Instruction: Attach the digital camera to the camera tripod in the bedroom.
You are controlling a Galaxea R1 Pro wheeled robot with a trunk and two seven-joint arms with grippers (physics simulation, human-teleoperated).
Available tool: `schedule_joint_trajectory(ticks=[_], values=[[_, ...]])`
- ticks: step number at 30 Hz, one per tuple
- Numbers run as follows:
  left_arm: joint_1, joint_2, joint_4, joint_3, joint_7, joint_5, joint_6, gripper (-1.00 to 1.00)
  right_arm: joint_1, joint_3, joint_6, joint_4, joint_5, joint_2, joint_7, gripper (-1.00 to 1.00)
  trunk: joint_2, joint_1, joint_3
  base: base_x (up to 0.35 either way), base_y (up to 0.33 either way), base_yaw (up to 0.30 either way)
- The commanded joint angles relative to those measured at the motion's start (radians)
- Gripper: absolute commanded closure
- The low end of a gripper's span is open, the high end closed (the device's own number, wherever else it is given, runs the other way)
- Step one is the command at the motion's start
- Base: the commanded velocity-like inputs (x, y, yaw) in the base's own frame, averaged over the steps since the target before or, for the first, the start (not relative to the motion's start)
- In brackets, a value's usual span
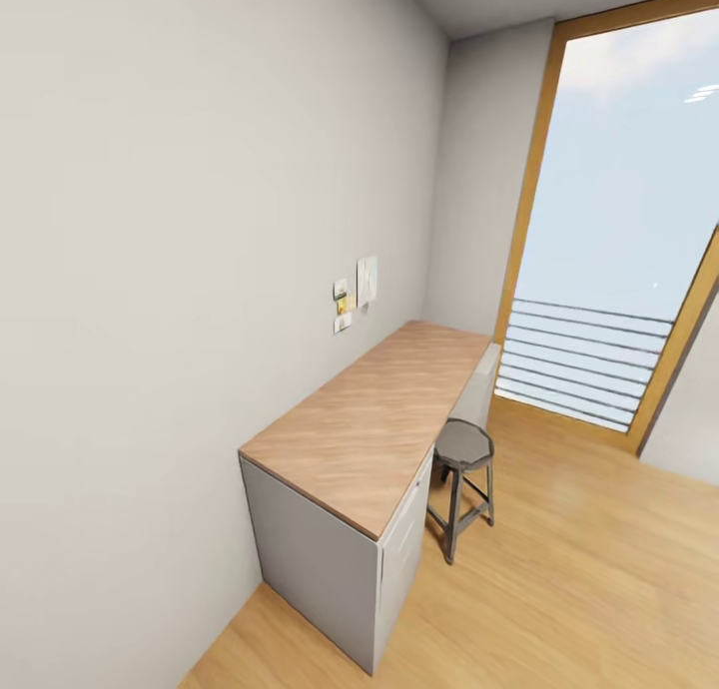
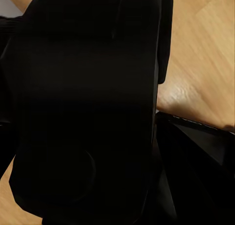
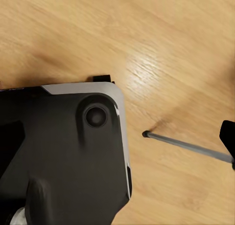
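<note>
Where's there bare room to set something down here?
The whole wooden desk top looks bare, bordered by the wall with the pinned notes. The floor toward the window is open too. Tightest by the stool beside the desk.

Dark robot bodywork close against the left wrist camera, light wood floor behind it.

A large matte-black rounded shell [image 2: 83, 107] covers most of the view, too dark and too near to tell which part it is; whether the claw's fingers are among it cannot be told. A narrow black bar [image 2: 166, 39] runs along its edge. Beside the shell lies the wood floor [image 2: 200, 54], with a pale glare patch, and a black angular panel [image 2: 200, 161] overlaps it.
</note>
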Motion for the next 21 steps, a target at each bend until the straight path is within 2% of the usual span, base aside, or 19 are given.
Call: schedule_joint_trajectory(ticks=[1,9,21], values=[[0.000,0.000,0.001,-0.008,-0.005,0.009,-0.003,1.00,-0.001,-0.008,-0.007,0.003,-0.001,0.000,0.000,-1.00,-0.001,0.001,0.000,0.092,0.000,0.000],[0.000,0.000,0.001,-0.009,-0.005,0.009,-0.003,1.00,-0.001,-0.008,-0.006,0.003,-0.001,-0.001,0.000,-1.00,-0.001,0.001,0.000,0.071,0.000,0.000],[0.000,0.000,0.001,-0.009,-0.005,0.009,-0.003,1.00,-0.001,-0.008,-0.010,0.003,-0.002,0.001,0.000,-1.00,-0.001,0.001,0.000,0.008,0.000,-0.002]])
